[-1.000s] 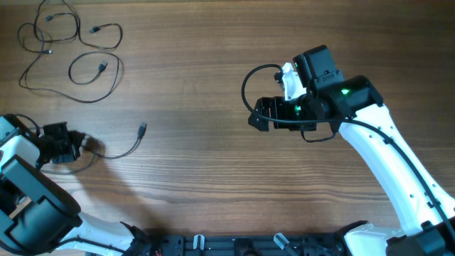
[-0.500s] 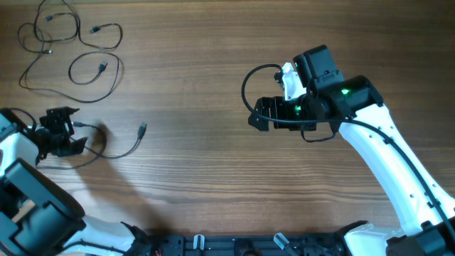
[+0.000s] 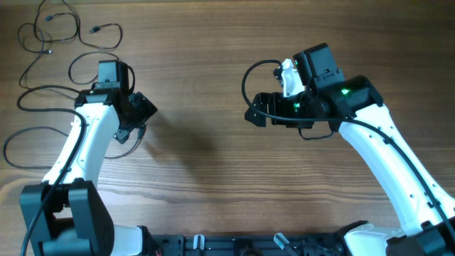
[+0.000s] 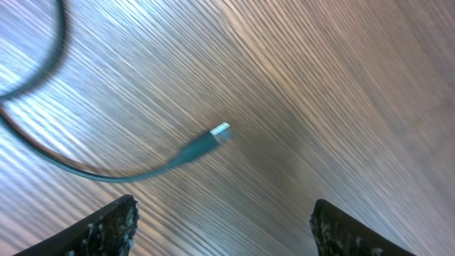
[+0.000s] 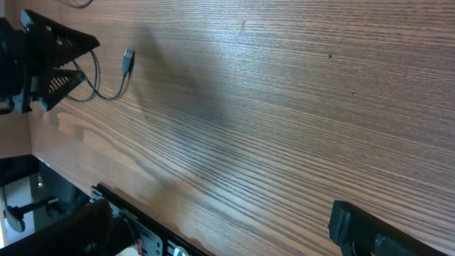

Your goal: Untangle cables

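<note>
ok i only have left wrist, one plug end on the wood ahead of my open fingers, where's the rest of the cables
observer: overhead shows the other cables in loose loops at the far left corner of the table.
operator: and the right end effector
observer: it's out at mid-table, well apart from your plug.
operator: holding anything
observer: no, right wrist shows its fingers wide apart with only wood between them.
</note>
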Controlling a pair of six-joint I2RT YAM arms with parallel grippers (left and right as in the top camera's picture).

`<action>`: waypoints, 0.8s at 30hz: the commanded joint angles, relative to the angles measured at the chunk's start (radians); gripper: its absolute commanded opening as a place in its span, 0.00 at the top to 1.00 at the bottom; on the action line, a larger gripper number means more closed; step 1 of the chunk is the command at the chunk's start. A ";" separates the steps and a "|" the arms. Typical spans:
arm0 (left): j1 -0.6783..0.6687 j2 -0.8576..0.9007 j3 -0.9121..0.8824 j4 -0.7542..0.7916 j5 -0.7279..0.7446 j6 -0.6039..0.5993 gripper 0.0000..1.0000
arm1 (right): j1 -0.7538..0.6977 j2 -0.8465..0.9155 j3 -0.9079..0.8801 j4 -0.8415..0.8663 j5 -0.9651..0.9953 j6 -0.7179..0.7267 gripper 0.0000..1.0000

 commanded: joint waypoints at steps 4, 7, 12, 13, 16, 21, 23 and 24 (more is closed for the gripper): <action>-0.010 0.011 -0.137 0.042 -0.096 0.055 0.23 | 0.003 0.012 -0.003 0.016 -0.019 0.000 0.00; -0.010 0.011 -0.200 0.114 -0.095 0.054 0.25 | 0.003 0.012 -0.003 0.013 -0.019 0.001 0.00; -0.010 0.011 -0.266 0.170 -0.095 0.055 0.20 | 0.003 0.012 -0.003 0.018 -0.019 0.012 0.00; -0.010 0.011 -0.278 0.187 -0.095 0.054 0.20 | 0.003 0.012 -0.003 0.018 -0.019 0.012 0.00; -0.010 0.011 -0.317 0.248 -0.095 0.054 0.23 | 0.003 0.011 -0.003 0.014 -0.019 0.011 0.00; -0.003 0.041 -0.327 0.290 -0.100 0.055 0.22 | 0.003 0.012 -0.003 0.013 -0.020 0.012 0.00; 0.015 0.072 -0.327 0.305 -0.100 0.054 0.34 | 0.003 0.012 -0.003 -0.001 -0.019 0.011 0.00; 0.037 0.108 -0.327 0.322 -0.100 0.055 0.39 | 0.003 0.012 -0.003 -0.012 -0.019 0.011 0.00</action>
